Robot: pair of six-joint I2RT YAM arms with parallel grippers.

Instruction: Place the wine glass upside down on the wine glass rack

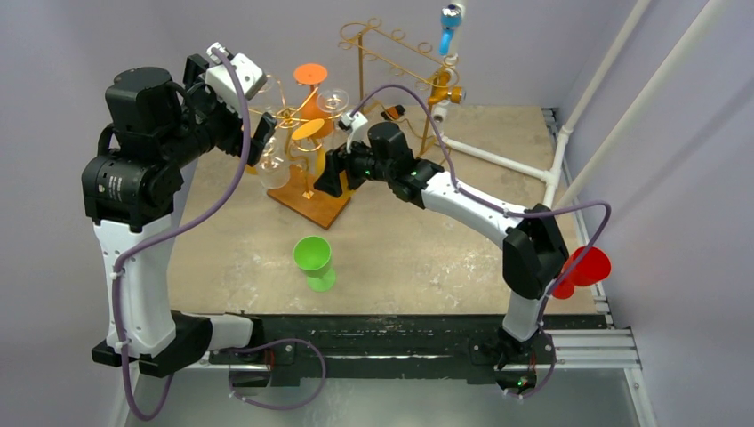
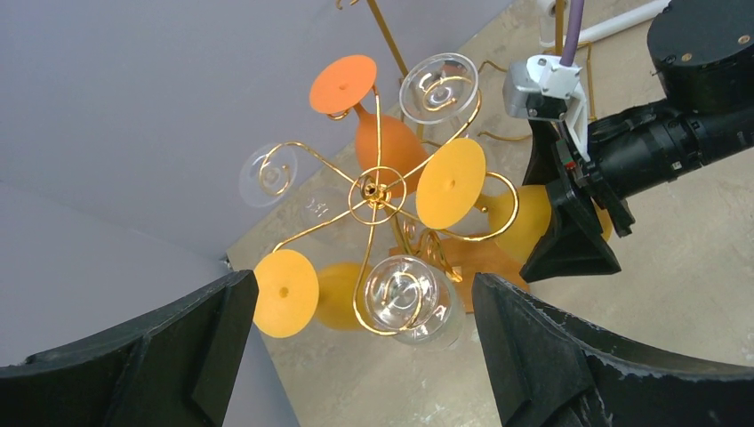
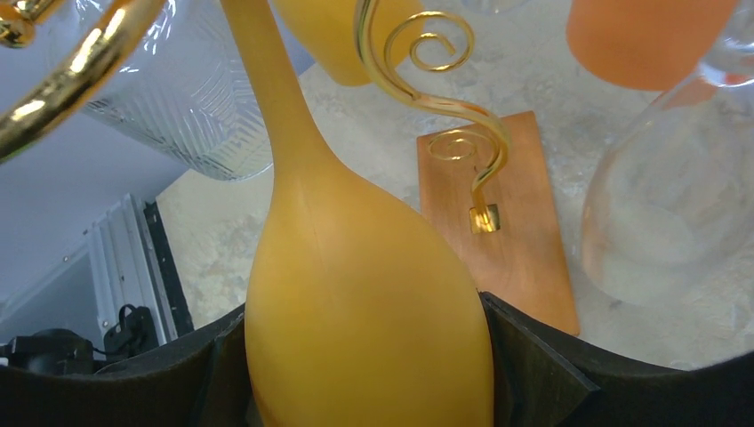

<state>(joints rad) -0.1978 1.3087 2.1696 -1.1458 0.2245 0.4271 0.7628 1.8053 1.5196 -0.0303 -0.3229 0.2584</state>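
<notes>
The gold wire wine glass rack point(image 1: 311, 200) stands on a wooden base mid-table, its hub point(image 2: 378, 189) seen from above in the left wrist view. Several glasses hang from it upside down, clear, yellow and orange. My right gripper point(image 1: 329, 169) point(image 3: 364, 338) is shut on the bowl of a yellow wine glass point(image 3: 356, 294) point(image 2: 520, 222), held upside down at the rack with its foot point(image 2: 451, 182) level with the wire arms. Whether the foot rests in a hook I cannot tell. My left gripper point(image 1: 238, 107) point(image 2: 364, 280) hovers open above the rack, holding nothing.
A green wine glass point(image 1: 313, 258) stands on the table in front of the rack. A red glass point(image 1: 585, 267) stands at the table's right edge. A second gold rack point(image 1: 391, 49) stands at the back with a blue-handled valve beside it. White pipes point(image 1: 498, 160) run along the right.
</notes>
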